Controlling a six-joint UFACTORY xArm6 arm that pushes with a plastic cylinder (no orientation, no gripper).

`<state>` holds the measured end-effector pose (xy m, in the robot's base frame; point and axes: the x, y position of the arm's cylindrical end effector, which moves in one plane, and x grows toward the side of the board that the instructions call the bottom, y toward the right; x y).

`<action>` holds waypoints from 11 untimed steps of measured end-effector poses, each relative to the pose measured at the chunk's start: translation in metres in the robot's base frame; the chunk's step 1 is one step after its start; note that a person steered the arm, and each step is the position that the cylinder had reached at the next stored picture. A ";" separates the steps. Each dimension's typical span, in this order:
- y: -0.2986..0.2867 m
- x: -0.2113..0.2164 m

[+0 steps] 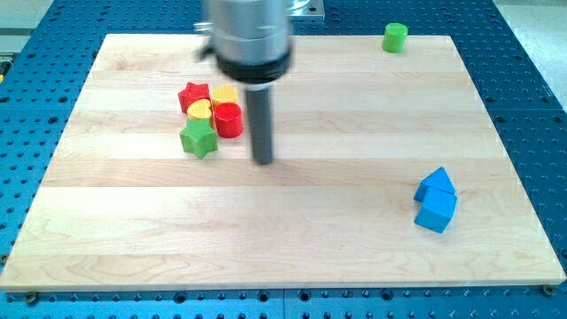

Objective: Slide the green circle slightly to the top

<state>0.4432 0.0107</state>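
Note:
The green circle (394, 37) is a small green cylinder at the board's top edge, on the view's right. My tip (264, 160) is near the board's middle, far to the left of and below the green circle. It stands just right of a cluster of blocks: a red star (193, 95), a yellow circle (224, 94), a yellow block (200, 110), a red cylinder (229, 120) and a green star (199, 138). The tip touches none of them.
Two blue blocks (436, 200) sit together at the view's lower right. The wooden board (292, 248) lies on a blue perforated table. The arm's grey body (251, 35) hangs over the board's top middle.

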 end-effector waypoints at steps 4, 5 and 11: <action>0.200 -0.211; 0.207 -0.251; 0.233 -0.072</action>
